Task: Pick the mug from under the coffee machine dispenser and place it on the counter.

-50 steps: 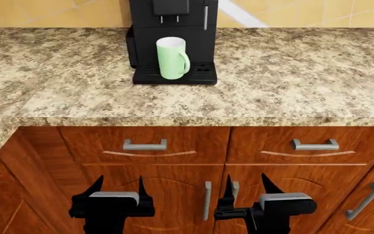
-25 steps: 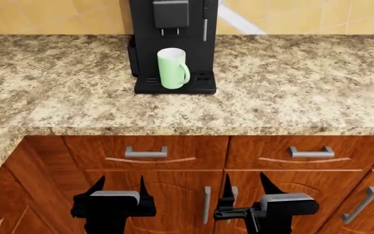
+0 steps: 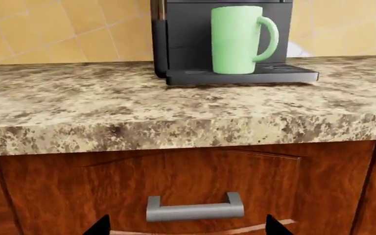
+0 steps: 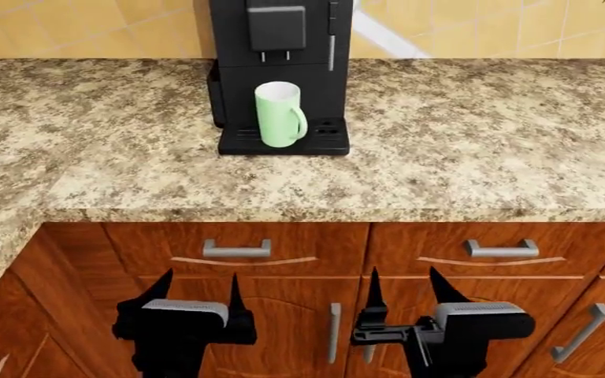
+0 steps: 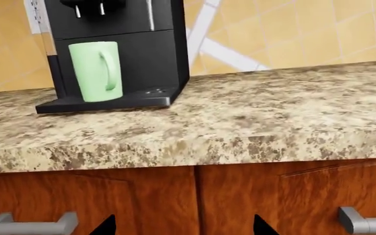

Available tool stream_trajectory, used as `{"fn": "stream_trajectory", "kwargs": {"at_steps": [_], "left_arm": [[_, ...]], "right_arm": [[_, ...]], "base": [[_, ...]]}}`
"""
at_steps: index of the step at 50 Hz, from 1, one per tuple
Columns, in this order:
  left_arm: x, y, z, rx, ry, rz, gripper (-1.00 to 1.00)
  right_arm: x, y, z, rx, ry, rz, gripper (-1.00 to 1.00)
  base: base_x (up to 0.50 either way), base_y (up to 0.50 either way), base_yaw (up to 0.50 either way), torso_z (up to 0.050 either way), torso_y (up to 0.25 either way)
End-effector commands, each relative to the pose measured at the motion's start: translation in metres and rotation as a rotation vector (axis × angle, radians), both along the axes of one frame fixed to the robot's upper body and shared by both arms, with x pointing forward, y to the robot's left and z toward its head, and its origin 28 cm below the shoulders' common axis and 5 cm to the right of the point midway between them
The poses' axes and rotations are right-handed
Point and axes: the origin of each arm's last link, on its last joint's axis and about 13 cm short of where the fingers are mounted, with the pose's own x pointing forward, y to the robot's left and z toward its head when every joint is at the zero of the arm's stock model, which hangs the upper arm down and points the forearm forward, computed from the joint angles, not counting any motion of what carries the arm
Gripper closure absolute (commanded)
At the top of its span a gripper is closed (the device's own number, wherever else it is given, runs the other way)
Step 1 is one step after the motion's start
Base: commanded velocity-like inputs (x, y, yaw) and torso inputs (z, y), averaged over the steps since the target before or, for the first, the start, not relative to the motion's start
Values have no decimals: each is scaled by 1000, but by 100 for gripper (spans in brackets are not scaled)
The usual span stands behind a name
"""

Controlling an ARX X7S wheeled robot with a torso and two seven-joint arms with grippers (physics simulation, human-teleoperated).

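The mug point(image 4: 280, 115) stands upright on the drip tray point(image 4: 329, 134) under the dispenser point(image 4: 276, 29), handle at 3 o'clock, while both your grippers, left point(image 4: 196, 287) and right point(image 4: 403, 282), hang empty with fingers spread below the surface point(image 4: 471, 142), so rising carelessly risks striking its edge or toppling the mug against the nozzles.

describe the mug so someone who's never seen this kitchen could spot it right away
On the speckled granite counter a tall black coffee machine stands against the yellow tiled wall. The mug stands upright on its slotted drip tray, directly beneath the dispenser. It is the only pale green item: a tall cylinder, white inside, with one loop handle.
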Motion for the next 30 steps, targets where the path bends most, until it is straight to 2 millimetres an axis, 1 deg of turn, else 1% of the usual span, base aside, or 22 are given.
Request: {"fn": "stream_trajectory", "kwargs": {"at_steps": [1, 2, 3, 5, 6, 7, 8, 9, 11, 12, 13, 15, 16, 18, 20, 21, 25, 26, 27, 28, 29, 30], "left_arm": [[-5, 0, 40, 41, -64, -109, -100], [-4, 1, 43, 51, -61, -120, -100], [-3, 1, 45, 80, -68, -119, -100], [1, 2, 58, 83, -87, -138, -100], [2, 2, 65, 67, -79, -161, -100], [3, 2, 71, 44, -35, -205, -100], [3, 2, 76, 60, -42, -229, -100], [1, 4, 81, 88, -55, -246, -100], [-1, 5, 86, 73, -28, -257, -100], [-1, 6, 89, 77, -36, -274, -100], [-1, 5, 91, 118, -54, -277, -100], [-2, 6, 101, 82, -36, -298, -100], [-1, 7, 106, 48, -24, -292, -100], [2, 10, 114, -6, 18, -300, -100], [3, 13, 122, 13, 24, -328, -100], [3, 14, 125, 23, 18, -314, -100], [2, 18, 139, -63, 54, -333, -100], [2, 19, 142, -53, 49, -334, -100], [2, 20, 145, -59, 51, -335, -100], [2, 21, 148, -103, 84, -337, -100], [2, 22, 150, -115, 84, -347, -100], [3, 24, 153, -88, 53, -341, -100]], "right_arm": [[-12, -8, 43, -26, -16, 34, -100], [-13, -8, 48, 15, -11, 61, -100], [-13, -10, 51, -59, -27, 18, -100], [-14, -10, 64, -78, -50, 59, -100], [-14, -9, 70, -122, -47, 83, -100], [-15, -9, 76, -80, -14, 112, -100], [-16, -9, 82, -65, -15, 132, -100], [-18, -10, 89, -123, -22, 132, -100], [-19, -13, 101, -88, -5, 147, -100], [-20, -13, 104, -77, -2, 158, -100], [-21, -13, 111, -86, -1, 178, -100], [-22, -14, 121, -87, 6, 192, -100], [-23, -14, 126, -22, 21, 210, -100], [-24, -17, 134, -12, 39, 201, -100], [-25, -18, 143, -49, 33, 204, -100], [-25, -18, 148, -61, 30, 200, -100], [-28, -21, 163, -127, 36, 171, -100], [-29, -22, 165, -141, 47, 171, -100], [-29, -22, 164, -121, 64, 157, -100], [-28, -20, 159, -135, 96, 167, -100], [-29, -19, 159, -131, 87, 170, -100], [-29, -20, 161, -134, 86, 139, -100]], "base": [[0, 0, 0, 0, 0], [0, 0, 0, 0, 0], [0, 0, 0, 0, 0], [0, 0, 0, 0, 0], [0, 0, 0, 0, 0], [0, 0, 0, 0, 0], [0, 0, 0, 0, 0], [0, 0, 0, 0, 0], [0, 0, 0, 0, 0], [0, 0, 0, 0, 0], [0, 0, 0, 0, 0], [0, 0, 0, 0, 0], [0, 0, 0, 0, 0], [0, 0, 0, 0, 0], [0, 0, 0, 0, 0], [0, 0, 0, 0, 0], [0, 0, 0, 0, 0], [0, 0, 0, 0, 0], [0, 0, 0, 0, 0], [0, 0, 0, 0, 0], [0, 0, 0, 0, 0], [0, 0, 0, 0, 0]]}}
